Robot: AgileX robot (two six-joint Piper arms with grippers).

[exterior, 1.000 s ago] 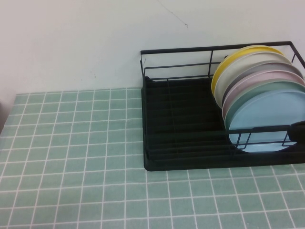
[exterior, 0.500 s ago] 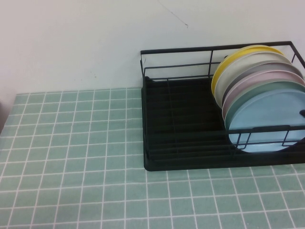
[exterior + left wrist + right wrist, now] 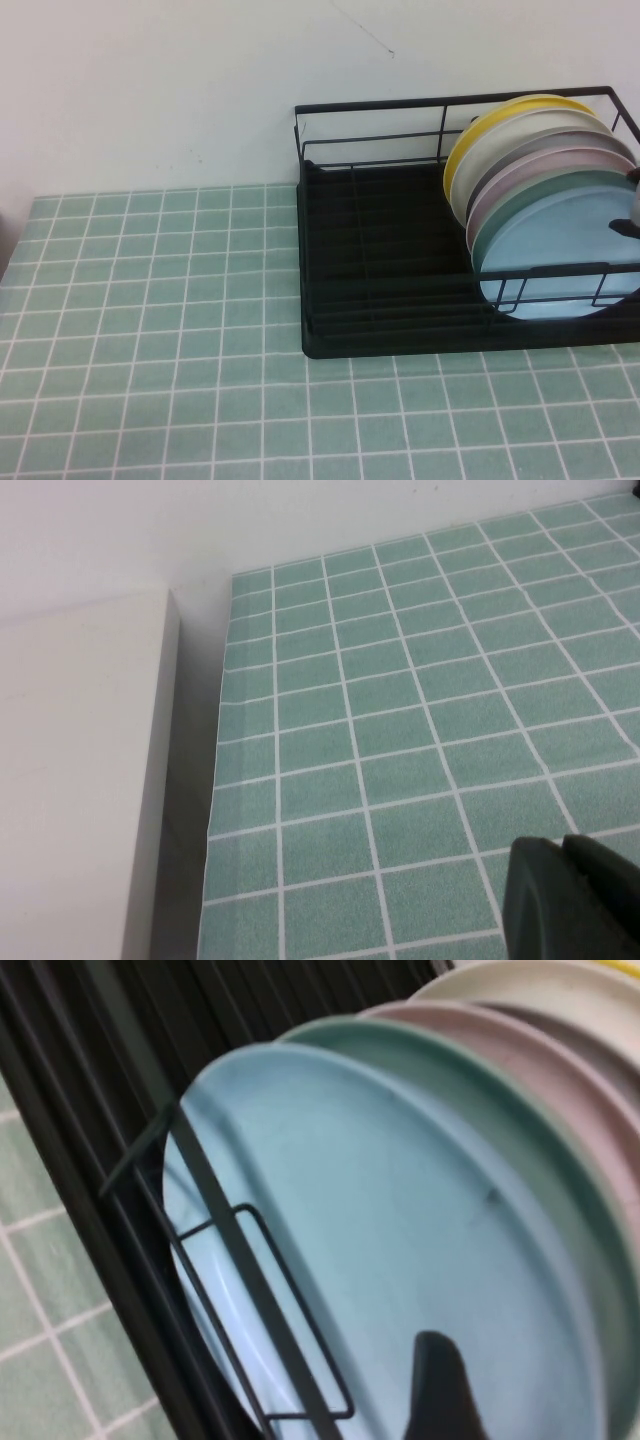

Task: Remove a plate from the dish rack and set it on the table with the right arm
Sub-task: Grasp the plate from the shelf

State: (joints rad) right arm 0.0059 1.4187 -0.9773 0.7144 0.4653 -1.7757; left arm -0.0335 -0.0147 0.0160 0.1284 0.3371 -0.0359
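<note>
The light blue plate (image 3: 560, 255) stands on edge as the front plate of a row in the black wire dish rack (image 3: 380, 260), at its right end on the pale green tiled table (image 3: 150, 330). Only a small part of my right gripper (image 3: 632, 205) shows, at the high view's right edge by the plate's upper rim. In the right wrist view one dark finger (image 3: 440, 1390) hangs in front of the blue plate's face (image 3: 380, 1220); the other finger is out of view. My left gripper (image 3: 572, 900) is shut and empty above the tiles.
Behind the blue plate stand a mint-green (image 3: 560, 190), a pink (image 3: 545, 165), a grey, a white and a yellow plate (image 3: 490, 120). The rack's left half holds only its ribbed tray. A white wall runs behind. A white block (image 3: 80, 780) borders the table's left edge.
The right gripper's dark part has moved up along the high view's right edge, from beside the rack's front rail to the blue plate's upper rim. The plates have not moved.
</note>
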